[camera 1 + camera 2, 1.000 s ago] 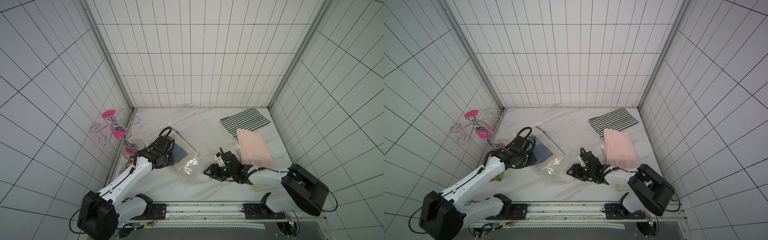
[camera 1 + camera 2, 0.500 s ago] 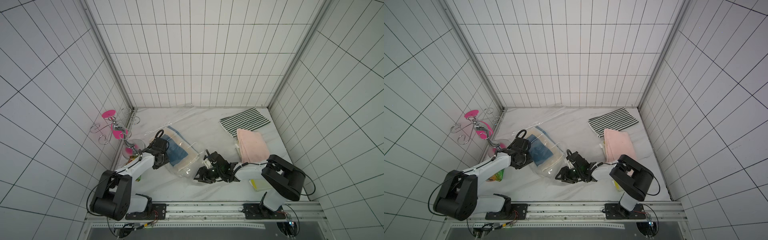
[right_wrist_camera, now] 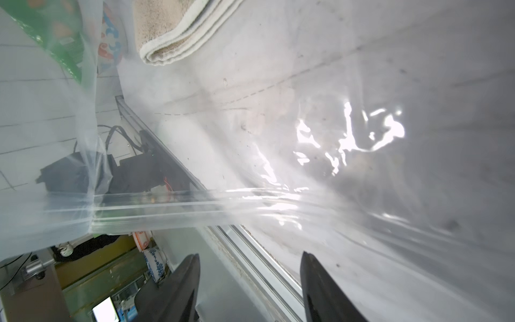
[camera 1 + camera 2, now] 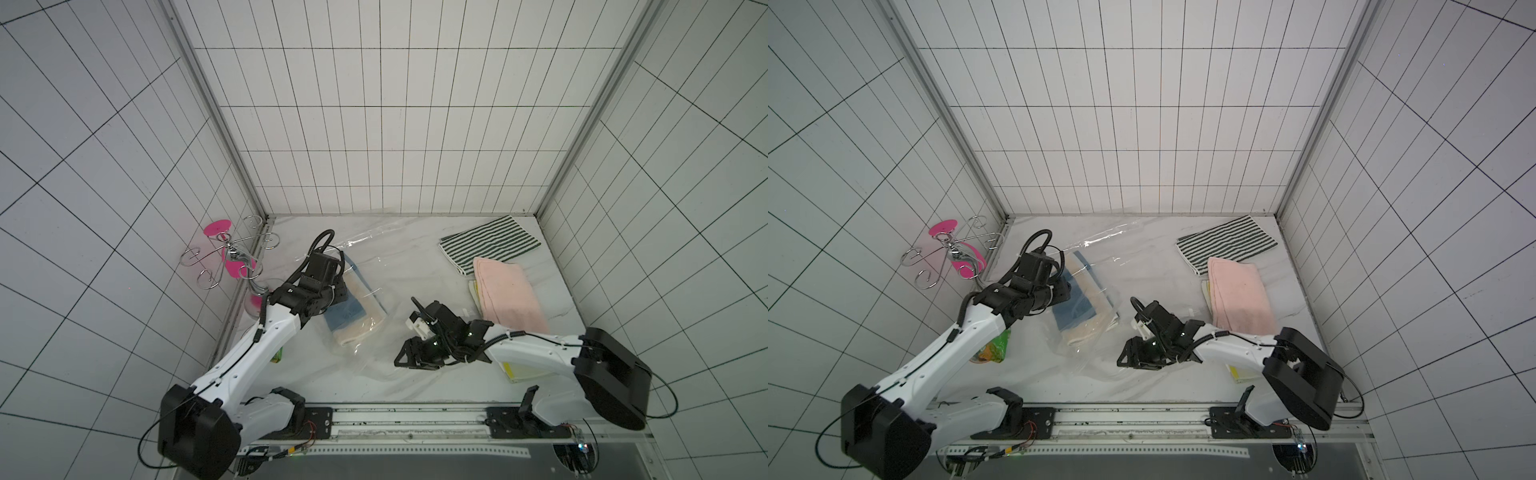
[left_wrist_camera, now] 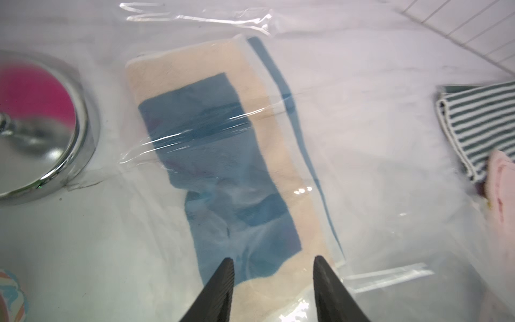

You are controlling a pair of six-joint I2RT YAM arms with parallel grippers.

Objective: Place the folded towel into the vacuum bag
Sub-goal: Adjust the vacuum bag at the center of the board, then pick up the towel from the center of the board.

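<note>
left hand (image 5: 273,259) — jaws apart over towel (image 5: 211,156) | right hand (image 3: 250,253) — apart, facing vacuum bag (image 3: 362,167)

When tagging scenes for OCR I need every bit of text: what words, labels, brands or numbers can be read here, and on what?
No text can be read in any view.
Green packet: colourful print, lettering too small and blurred to read.
Orange-and-white label, in the right wrist view: too blurred to read.
Bright screen, in the right wrist view: nothing on it can be made out.
</note>
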